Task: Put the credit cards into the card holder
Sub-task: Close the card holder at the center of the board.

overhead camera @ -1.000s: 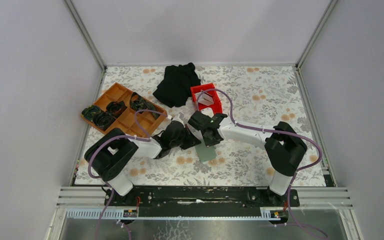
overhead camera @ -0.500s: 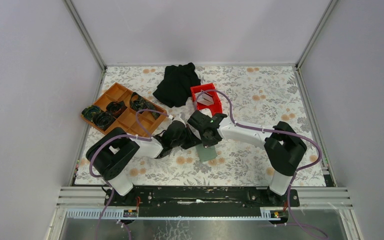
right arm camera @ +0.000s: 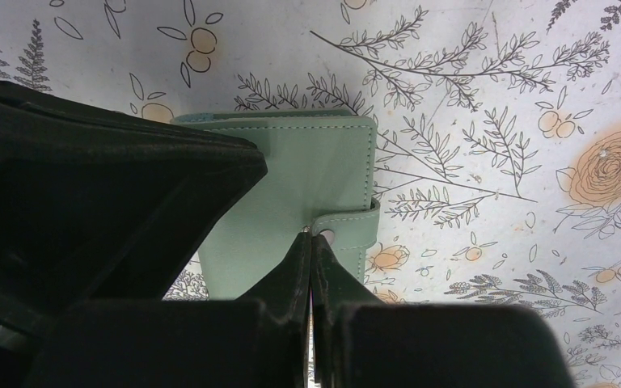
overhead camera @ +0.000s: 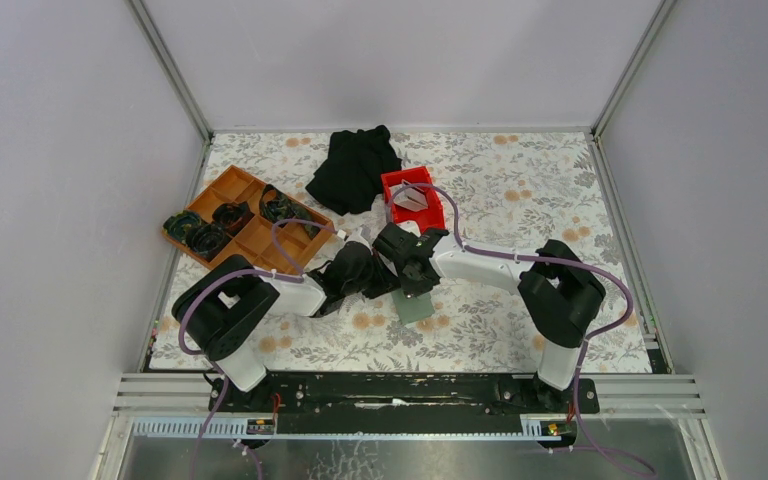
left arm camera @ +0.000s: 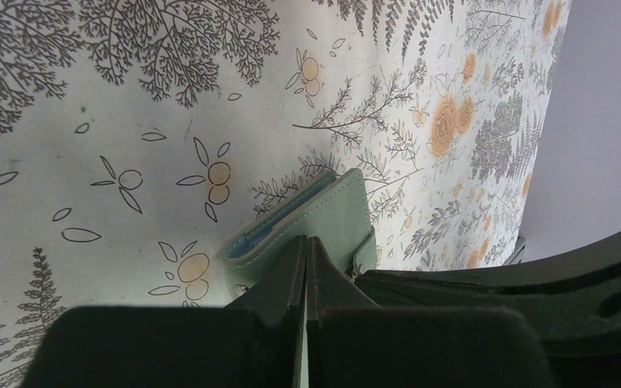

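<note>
**Both grippers closed at the card holder, cards in the red bin**

The card holder (overhead camera: 417, 307) lies flat and folded shut on the flowered tablecloth (overhead camera: 520, 200), near the middle of the table and a little toward the near edge. It is pale grey-green with stitched edges. In the right wrist view its strap (right arm camera: 352, 230) wraps over the right edge, with a small metal snap (right arm camera: 327, 236) on it.

The left gripper (left arm camera: 306, 246) reaches in from the left. Its fingers are pressed together, and their tips sit at the far end of the holder. A blue lining shows along the holder's open edge.

The right gripper (right arm camera: 313, 242) comes in from the right and crosses close beside the left one. Its fingers are also pressed together, and their tips meet right at the snap end of the strap. Whether they pinch the strap or only press on it, I cannot tell from this angle.

The credit cards (overhead camera: 410, 198) lie in the red bin (overhead camera: 432, 212), far of both grippers and apart from the holder. They look light grey and tilted. A black cloth (overhead camera: 353, 168) is heaped just left of the bin. An orange compartment tray (overhead camera: 250, 240) with dark items in it sits at the far left.
</note>
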`<state>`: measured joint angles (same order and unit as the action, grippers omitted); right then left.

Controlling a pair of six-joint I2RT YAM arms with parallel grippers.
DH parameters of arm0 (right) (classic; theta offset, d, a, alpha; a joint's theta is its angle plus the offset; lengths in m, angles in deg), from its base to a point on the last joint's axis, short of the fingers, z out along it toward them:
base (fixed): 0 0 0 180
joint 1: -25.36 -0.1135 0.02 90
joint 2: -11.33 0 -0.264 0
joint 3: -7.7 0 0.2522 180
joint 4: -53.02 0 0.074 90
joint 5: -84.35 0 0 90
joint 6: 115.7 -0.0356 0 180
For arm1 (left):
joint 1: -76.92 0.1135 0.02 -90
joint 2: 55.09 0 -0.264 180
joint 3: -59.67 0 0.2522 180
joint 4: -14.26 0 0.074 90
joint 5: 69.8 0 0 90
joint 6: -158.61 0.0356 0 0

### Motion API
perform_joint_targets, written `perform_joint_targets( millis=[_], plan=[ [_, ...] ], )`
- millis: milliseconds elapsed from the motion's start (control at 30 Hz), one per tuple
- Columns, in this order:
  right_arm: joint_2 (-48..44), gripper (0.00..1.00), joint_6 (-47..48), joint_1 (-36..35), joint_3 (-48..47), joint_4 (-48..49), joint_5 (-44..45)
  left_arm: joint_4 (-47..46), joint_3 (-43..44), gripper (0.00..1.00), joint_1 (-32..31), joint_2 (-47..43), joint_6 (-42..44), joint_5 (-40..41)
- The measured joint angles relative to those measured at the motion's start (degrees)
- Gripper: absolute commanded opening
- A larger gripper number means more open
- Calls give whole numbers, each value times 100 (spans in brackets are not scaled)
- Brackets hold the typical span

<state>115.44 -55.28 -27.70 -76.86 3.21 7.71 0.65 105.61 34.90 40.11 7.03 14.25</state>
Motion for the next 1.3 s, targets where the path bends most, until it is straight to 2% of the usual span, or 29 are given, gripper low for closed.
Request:
perform_joint_targets(
  millis=[1300],
  plan=[
    [15, 0, 50, 24, -70, -50, -114, -2, 28, 0, -44, 33, -46, 76]
  ],
)
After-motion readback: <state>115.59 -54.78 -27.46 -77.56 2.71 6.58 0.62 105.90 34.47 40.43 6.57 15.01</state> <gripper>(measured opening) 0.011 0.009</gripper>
